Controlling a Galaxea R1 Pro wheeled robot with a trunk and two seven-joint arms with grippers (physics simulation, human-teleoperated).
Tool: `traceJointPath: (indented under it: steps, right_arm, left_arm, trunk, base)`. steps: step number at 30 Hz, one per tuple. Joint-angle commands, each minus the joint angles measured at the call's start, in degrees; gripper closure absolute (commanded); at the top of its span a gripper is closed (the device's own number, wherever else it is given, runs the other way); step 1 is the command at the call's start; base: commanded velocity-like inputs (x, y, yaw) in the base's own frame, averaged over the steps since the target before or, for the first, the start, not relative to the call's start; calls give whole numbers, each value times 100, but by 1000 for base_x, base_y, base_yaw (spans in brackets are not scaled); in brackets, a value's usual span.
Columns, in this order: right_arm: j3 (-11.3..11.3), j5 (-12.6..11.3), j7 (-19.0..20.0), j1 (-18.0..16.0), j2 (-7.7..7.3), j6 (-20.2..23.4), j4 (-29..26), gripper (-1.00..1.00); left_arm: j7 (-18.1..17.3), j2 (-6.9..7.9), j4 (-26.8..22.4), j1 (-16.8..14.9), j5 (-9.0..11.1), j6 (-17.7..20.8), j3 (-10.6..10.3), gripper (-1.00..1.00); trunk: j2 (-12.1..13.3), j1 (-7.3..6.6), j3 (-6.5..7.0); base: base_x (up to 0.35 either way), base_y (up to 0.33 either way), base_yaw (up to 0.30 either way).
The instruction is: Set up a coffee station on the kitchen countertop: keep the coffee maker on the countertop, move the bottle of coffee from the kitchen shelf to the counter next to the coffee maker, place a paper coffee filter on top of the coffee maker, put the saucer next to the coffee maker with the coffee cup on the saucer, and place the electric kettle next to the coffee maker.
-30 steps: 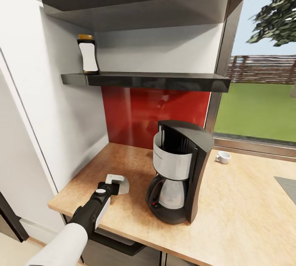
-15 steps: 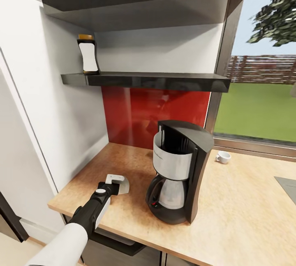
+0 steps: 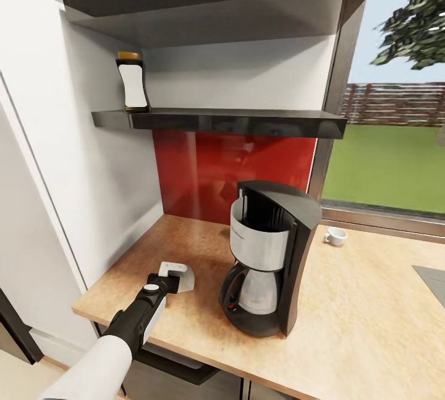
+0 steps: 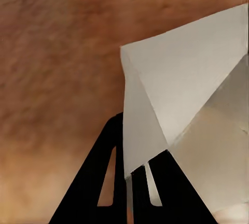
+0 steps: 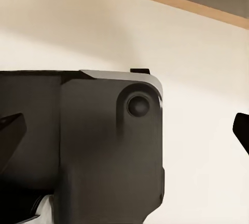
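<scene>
White paper coffee filter (image 4: pixel 176 94) was clamped between the closed fingers of the left gripper (image 3: pixel 176 279), held low over the kitchen countertop (image 3: pixel 364 301), left of the coffee maker (image 3: pixel 272 258). Right gripper (image 5: pixel 129 130) was seen spread wide, nothing between its fingertips. Bottle of coffee (image 3: pixel 132 81) stood on the kitchen shelf (image 3: pixel 216 120); coffee cup (image 3: pixel 336 236) sat by the window.

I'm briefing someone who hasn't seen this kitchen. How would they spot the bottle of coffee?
Find the glossy black kitchen shelf on the wall above the red backsplash. The bottle of coffee stands upright at that shelf's left end, beside the white side wall. It is small, waisted and dark, with a white label and an orange-yellow cap.
</scene>
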Motion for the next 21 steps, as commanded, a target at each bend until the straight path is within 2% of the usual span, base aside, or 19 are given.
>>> traceJointPath:
  steps: [1, 3, 6, 7, 9, 12, 17, 21]
  right_arm:
    - [-26, 34, -19, -1, 3, -16, 5, -100]
    - [-26, 34, -19, -1, 4, -16, 5, -100]
    - [-26, 34, -19, 0, 1, -19, 5, -100]
    - [-21, 34, -19, 0, 0, -19, 5, -100]
    - [-12, 36, -19, 0, 2, -17, 11, -100]
    - [-7, 41, -19, -3, 7, -15, 13, -100]
    - [-24, 39, -19, -1, 8, -9, 7, -100]
    - [-49, 27, -19, -3, 9, -11, 8, -100]
  left_arm:
    - [7, 2, -4, 2, -59, 44, -21, 100]
    - [-22, 10, -53, -3, -54, 121, -40, 100]
    - [-168, 39, -295, -20, -40, 513, -31, 100]
    - [-514, 83, -636, -20, -18, 933, -6, 100]
    - [-1013, 169, -1062, -16, -11, 1326, 26, 100]
    - [-1512, 323, -1645, -16, -14, 1818, 45, 100]
    - [-1789, 475, -2609, -16, -18, 2668, 53, 100]
    - [-1828, 493, -3159, -16, -32, 2912, 54, 100]
  trunk:
    - [-3, 2, -3]
    - [-3, 2, -3]
    - [-3, 2, -3]
    - [-3, 2, -3]
    - [-3, 2, -3]
    - [-3, 2, -3]
    - [-3, 2, -3]
    - [-3, 2, 8]
  base:
    - [0, 0, 0]
    - [0, 0, 0]
    - [0, 0, 0]
    - [0, 0, 0]
    - [0, 0, 0]
    - [0, 0, 0]
    - [0, 0, 0]
    - [0, 0, 0]
